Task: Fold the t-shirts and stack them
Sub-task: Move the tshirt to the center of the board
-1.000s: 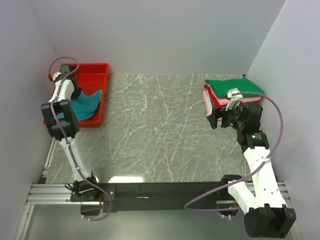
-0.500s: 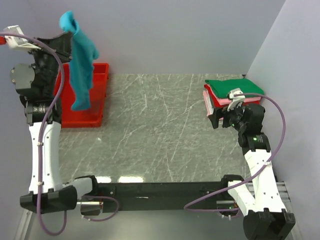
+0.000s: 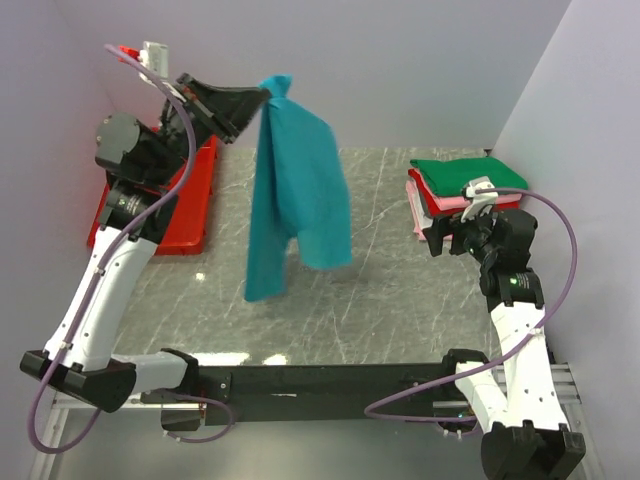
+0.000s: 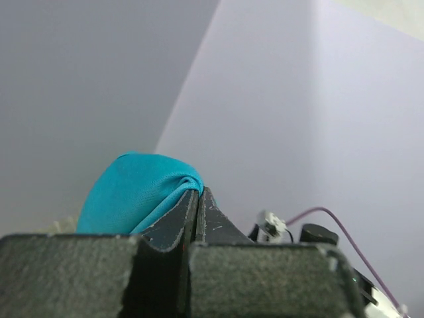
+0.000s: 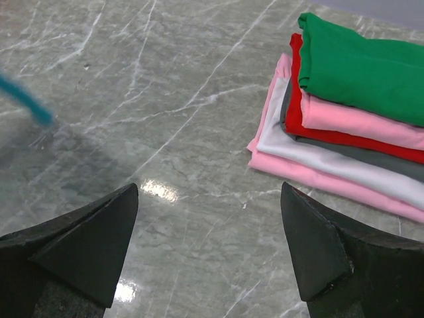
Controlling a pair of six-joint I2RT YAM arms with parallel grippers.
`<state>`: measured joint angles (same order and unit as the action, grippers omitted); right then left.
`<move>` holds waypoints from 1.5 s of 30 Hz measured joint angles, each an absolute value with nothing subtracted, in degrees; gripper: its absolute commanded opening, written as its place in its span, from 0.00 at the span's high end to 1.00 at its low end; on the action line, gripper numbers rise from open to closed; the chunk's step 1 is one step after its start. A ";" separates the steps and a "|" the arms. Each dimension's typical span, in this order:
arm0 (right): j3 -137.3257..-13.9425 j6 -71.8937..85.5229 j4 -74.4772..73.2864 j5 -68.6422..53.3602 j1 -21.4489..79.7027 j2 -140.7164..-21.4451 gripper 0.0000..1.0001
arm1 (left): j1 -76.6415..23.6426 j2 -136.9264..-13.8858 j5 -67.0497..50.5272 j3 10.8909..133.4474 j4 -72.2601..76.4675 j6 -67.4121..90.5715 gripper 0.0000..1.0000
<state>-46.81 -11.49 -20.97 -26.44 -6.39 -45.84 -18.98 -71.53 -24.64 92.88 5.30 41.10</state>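
My left gripper [image 3: 262, 97] is shut on the top of a teal t-shirt [image 3: 298, 195] and holds it high, so it hangs loose over the middle of the table. In the left wrist view the teal cloth [image 4: 136, 195] is pinched between the closed fingers. A folded stack of t-shirts [image 3: 462, 180], green on top over pink, red, whitish and pink, lies at the back right; it also shows in the right wrist view [image 5: 351, 112]. My right gripper [image 3: 432, 232] is open and empty, well above the table just left of the stack.
A red plastic tray [image 3: 190, 205] stands at the back left, partly hidden by my left arm. Walls close the table on the left, back and right. A black rail [image 3: 330, 380] runs along the near edge.
My left arm has swung right from above the tray to over the table, carrying the teal t-shirt, which now hangs unfurled. The right arm has barely moved.
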 measured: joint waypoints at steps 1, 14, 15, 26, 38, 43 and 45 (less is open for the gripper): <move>-46.81 -11.46 -20.97 -26.44 -6.48 -45.78 0.07 | -20.58 -71.50 -24.62 92.66 5.56 40.99 0.99; -46.81 -11.64 -20.64 -26.70 -7.51 -45.71 0.07 | -30.41 -80.29 -21.47 74.96 4.97 32.71 0.87; -46.81 -11.66 -20.64 -26.70 -7.53 -45.74 0.07 | -30.41 -81.58 -20.25 73.89 3.40 30.87 0.74; -46.39 -20.97 -24.45 -40.34 -7.66 -48.53 0.10 | -29.91 -75.66 0.10 64.03 -5.61 16.23 0.05; -45.63 -27.42 -29.39 -50.78 -3.29 -56.18 0.10 | -29.61 -62.92 -11.73 53.34 -11.27 10.85 0.14; -45.63 -28.21 -30.55 -50.39 1.02 -60.58 0.11 | -29.82 -68.73 -17.26 51.53 -14.06 14.66 0.21; -45.63 -28.40 -30.83 -50.43 2.15 -61.49 0.11 | -30.68 -71.90 -18.02 51.53 -14.50 16.36 0.22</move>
<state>-45.63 -28.40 -30.83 -50.43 2.15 -61.49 -30.68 -71.90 -18.02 51.53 -14.50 16.36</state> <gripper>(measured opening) 0.895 0.789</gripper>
